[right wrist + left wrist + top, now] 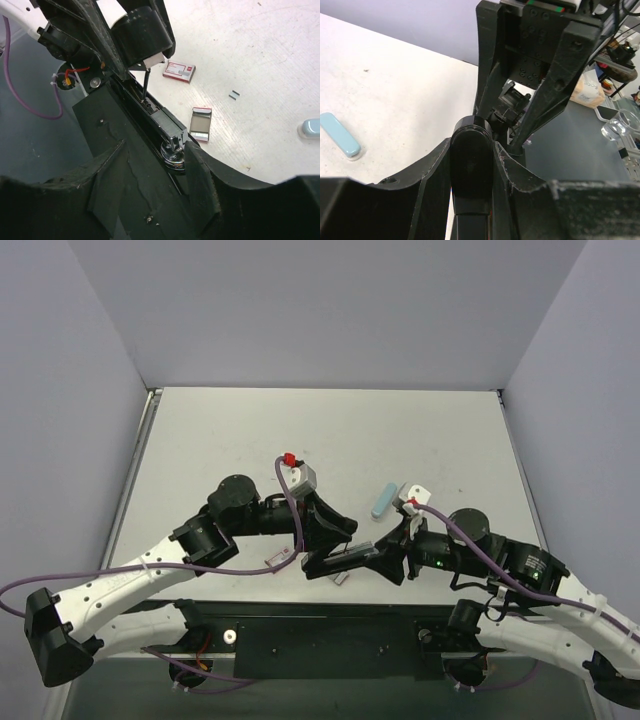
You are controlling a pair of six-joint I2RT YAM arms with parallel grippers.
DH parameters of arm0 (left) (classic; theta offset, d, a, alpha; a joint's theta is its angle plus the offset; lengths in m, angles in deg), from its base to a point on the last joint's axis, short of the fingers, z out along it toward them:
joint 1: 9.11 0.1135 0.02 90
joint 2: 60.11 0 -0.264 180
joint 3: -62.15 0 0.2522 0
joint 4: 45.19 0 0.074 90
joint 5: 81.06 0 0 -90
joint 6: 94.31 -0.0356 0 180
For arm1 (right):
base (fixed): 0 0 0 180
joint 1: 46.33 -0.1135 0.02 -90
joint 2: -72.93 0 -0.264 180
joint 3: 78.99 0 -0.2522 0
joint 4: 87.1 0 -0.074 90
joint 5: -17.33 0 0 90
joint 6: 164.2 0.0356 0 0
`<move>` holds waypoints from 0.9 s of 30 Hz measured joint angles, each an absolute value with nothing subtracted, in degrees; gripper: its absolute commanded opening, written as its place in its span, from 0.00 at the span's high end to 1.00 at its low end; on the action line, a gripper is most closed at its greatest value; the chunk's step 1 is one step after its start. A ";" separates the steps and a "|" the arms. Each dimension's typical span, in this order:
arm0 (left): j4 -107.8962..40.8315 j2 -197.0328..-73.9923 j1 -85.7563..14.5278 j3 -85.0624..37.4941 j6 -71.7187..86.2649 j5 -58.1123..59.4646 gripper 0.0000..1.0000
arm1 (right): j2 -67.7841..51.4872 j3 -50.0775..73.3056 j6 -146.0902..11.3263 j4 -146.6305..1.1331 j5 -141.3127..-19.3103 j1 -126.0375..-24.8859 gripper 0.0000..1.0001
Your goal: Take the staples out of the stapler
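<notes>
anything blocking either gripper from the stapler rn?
Nothing visible. The left gripper clamps one end of the stapler, and the right gripper is open near the other end.

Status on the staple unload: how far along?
Done: stapler is open, rail exposed. In hand: left hand grips its black top, right hand is open and empty near its rail end. Left: no strip visibly out; two tiny bits on the table may be staples; rail's contents unclear.

Robot lab: white table [400,430] boxed by plain walls [320,310].
</notes>
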State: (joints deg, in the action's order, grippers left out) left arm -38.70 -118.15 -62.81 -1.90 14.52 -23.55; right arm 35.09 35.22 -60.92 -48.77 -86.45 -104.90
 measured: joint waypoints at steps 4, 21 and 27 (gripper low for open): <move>-38.17 -118.39 -62.81 -1.90 13.85 -21.56 1.00 | 34.23 33.14 -61.77 -47.94 -85.05 -104.92 0.52; -35.00 -121.69 -63.00 -2.90 12.75 -12.01 1.00 | 28.66 30.56 -62.73 -52.44 -69.60 -104.92 1.00; -35.00 -123.48 -63.02 -3.84 12.86 -9.19 1.00 | 26.85 37.25 -61.12 -59.24 -65.75 -104.62 1.00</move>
